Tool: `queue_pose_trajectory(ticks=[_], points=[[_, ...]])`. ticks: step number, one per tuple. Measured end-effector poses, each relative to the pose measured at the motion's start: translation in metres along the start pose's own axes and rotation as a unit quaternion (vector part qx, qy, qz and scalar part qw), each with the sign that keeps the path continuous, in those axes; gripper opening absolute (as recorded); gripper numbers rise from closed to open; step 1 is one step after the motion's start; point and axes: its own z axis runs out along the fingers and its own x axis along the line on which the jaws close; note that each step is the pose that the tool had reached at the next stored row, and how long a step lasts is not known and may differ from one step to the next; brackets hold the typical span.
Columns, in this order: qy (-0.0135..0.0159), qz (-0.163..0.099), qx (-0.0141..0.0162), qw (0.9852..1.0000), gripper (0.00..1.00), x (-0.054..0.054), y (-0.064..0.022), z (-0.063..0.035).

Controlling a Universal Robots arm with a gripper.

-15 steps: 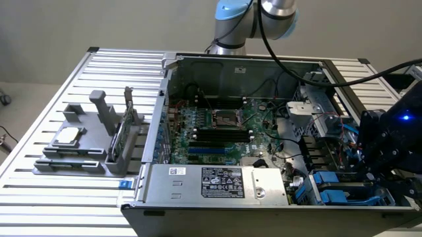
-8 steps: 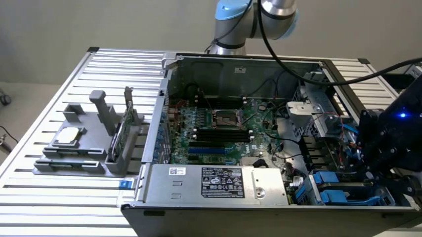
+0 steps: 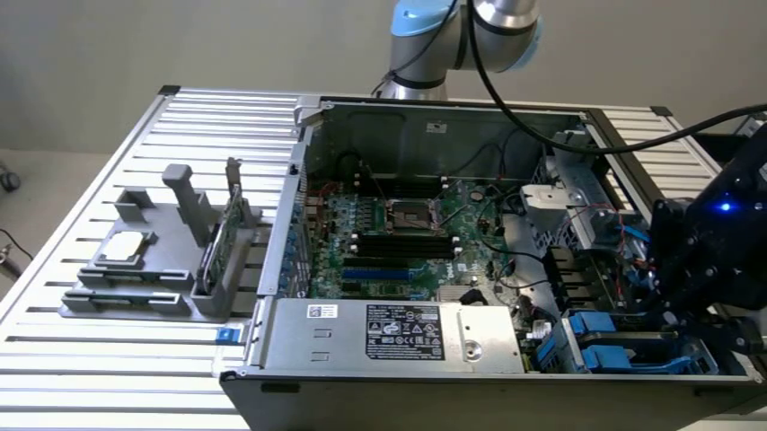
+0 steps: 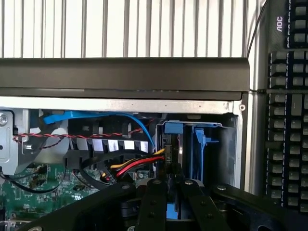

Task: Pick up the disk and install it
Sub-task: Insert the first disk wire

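Hanging over the near corner of the open computer case (image 3: 314, 162) at the exterior view's right, with the gripper (image 4: 171, 184) pinched narrow on the disk (image 4: 173, 129). Held that disk edge-on between two black fingers (image 4: 155, 197), with its blue frame visible at the far end and again low down between the fingers. Kept it upright inside the drive bay (image 4: 231, 144), just beside a second blue carrier (image 4: 199, 142) standing in the same bay. Could not tell how deep in the bay it sat.

Showed a bundle of red, yellow and black wires (image 4: 137, 164) running up to the disk's side, and a blue cable (image 4: 96, 117) curving above them. Showed a green motherboard (image 3: 396, 224) on the case floor and a labelled power supply (image 3: 401, 330) along the near wall.

Left a grey holder (image 3: 156, 269) well apart on the slatted table (image 3: 120, 359), at the exterior view's left, carrying a small silver chip (image 3: 126, 247) lying flat and a green card (image 3: 215, 242) standing on edge in a slot. Caught a dark keyboard (image 4: 288, 120) beyond the case wall in the wrist view.
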Motion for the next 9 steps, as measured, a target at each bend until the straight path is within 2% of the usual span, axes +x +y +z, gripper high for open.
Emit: queue_pose_trajectory(ticks=[4, 9], points=[[-0.0018, 0.003, -0.0025, 1.0000, 0.16, 0.0006, -0.0011, 0.0003], [-0.0041, 0.006, -0.0076, 0.9999, 0.16, 0.0021, -0.0022, 0.0008]])
